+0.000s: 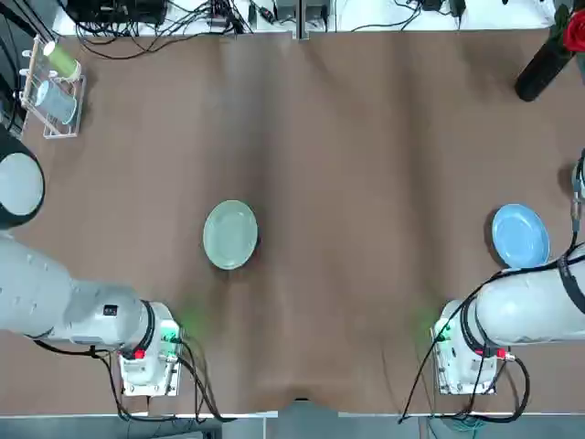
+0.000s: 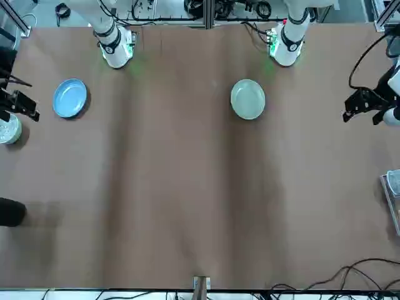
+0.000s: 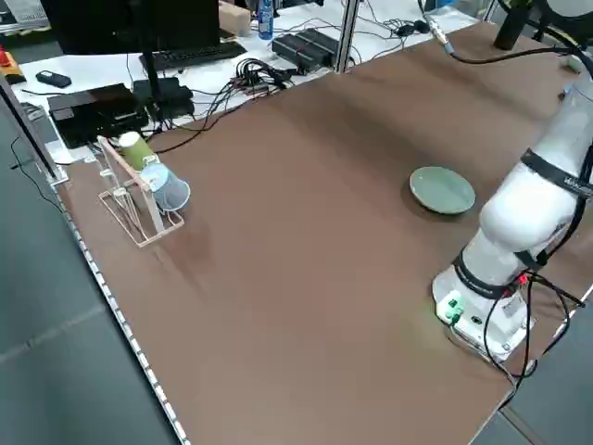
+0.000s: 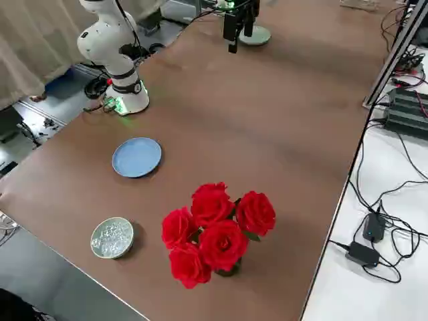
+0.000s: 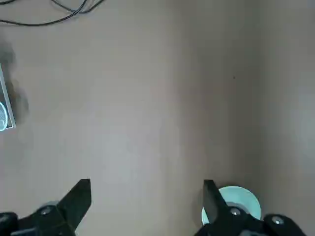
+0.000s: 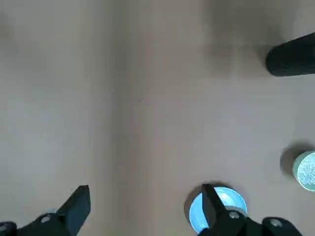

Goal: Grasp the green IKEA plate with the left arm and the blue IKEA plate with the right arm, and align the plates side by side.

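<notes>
Green IKEA plate (image 1: pixel 229 235): lying flat on the brown table (image 1: pixel 366 137), left of centre and toward the near edge, just ahead of the left arm's base; nothing is touching it.

Blue IKEA plate (image 1: pixel 520 236): sitting flat near the right edge of the table, just ahead of the right arm's base; also untouched, and well apart from the green one, so the side-by-side line-up is not yet begun.

Left gripper (image 5: pixel 146 192): hanging high over the left side of the table with its fingers spread wide and nothing between them; the green plate is peeking in behind one fingertip in the wrist view, so the arm is looking down from a raised start pose rather than reaching.

Right gripper (image 6: pixel 145 196): likewise raised above the right side, jaws parted and empty, the blue plate showing behind one finger.

Step in hand: judging by the height of both grippers, each arm is waiting to descend on its own plate's rim.

Why this layout: each plate is lying on its own arm's side, which suits one grasp per arm.

Bystanders: roses (image 4: pixel 215 231) and a small glass bowl (image 4: pixel 112 237) are standing at the far right beyond the blue plate; a cup rack (image 1: pixel 53 90) is sitting at the far left corner.
</notes>
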Controlling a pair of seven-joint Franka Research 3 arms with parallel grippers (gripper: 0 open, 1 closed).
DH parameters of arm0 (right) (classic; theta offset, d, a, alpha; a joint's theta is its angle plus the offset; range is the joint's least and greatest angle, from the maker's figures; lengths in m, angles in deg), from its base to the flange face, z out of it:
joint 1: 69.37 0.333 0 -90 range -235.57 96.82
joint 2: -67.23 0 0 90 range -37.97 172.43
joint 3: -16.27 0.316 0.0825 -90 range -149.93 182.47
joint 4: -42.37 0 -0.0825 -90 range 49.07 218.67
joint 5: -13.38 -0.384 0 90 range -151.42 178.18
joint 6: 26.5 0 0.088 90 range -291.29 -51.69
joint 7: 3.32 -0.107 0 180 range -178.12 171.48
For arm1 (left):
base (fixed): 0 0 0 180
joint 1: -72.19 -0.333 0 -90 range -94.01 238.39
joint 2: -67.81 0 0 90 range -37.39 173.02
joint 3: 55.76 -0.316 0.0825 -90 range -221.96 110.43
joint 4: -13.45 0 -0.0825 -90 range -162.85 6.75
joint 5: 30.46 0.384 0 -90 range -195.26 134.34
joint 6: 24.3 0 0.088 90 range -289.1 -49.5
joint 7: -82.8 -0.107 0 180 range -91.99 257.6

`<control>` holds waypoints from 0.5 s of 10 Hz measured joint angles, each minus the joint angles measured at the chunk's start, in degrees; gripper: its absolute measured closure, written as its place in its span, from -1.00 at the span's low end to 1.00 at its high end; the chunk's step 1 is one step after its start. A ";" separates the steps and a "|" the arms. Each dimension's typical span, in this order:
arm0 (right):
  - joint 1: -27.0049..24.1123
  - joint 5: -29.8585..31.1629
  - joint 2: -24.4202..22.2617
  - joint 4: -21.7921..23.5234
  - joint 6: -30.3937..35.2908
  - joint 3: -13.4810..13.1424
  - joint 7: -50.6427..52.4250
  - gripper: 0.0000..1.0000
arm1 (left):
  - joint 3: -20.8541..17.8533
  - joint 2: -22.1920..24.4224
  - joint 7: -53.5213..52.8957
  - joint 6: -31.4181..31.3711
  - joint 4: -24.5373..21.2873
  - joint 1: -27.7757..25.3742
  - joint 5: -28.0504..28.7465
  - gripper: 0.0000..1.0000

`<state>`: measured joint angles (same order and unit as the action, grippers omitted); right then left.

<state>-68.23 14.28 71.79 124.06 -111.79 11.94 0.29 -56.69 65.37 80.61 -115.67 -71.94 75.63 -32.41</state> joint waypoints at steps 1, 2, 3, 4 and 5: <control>0.00 0.05 0.00 -0.11 0.00 0.00 0.00 -1.00 | 0.00 0.00 0.00 0.02 0.00 -0.01 0.00 -1.00; -0.01 0.05 -0.03 -0.22 0.01 -0.01 0.00 -1.00 | -0.02 -0.01 0.00 0.05 -0.02 -0.02 0.00 -1.00; -0.01 0.05 -0.04 -0.23 0.14 -0.01 0.00 -1.00 | -0.05 -0.04 0.00 0.07 -0.05 -0.08 0.00 -1.00; -0.11 0.05 -0.03 -0.12 0.50 -0.02 0.00 -1.00 | -0.07 -0.09 0.02 0.08 -0.08 -0.17 0.00 -1.00; -0.67 0.02 -0.01 0.33 0.81 -0.07 0.00 -1.00 | -0.07 -0.16 0.03 0.09 -0.11 -0.23 0.00 -1.00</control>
<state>-68.91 14.30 71.78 124.39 -110.98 11.87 0.29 -56.75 65.22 80.64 -115.58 -72.06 75.41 -32.41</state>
